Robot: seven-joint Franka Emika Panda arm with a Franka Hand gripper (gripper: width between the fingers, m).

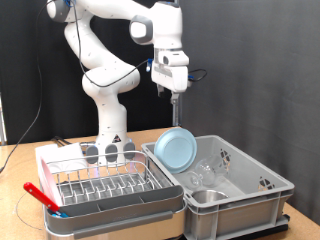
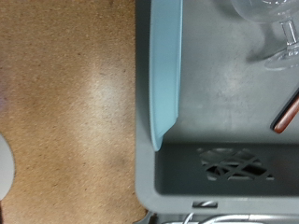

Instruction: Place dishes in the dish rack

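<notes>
The gripper (image 1: 176, 97), fully open, is being held empty high above the plate (image 1: 176, 149), which is leaning on edge inside the bin (image 1: 250, 190).

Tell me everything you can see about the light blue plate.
The light-blue plate is round, smooth and matte, with a raised rim. It stands on edge, tilted, inside the grey bin, leaning against the bin's back wall. The wrist view shows it edge-on as a thin curved band. The gripper hangs above it, apart from it.
</notes>
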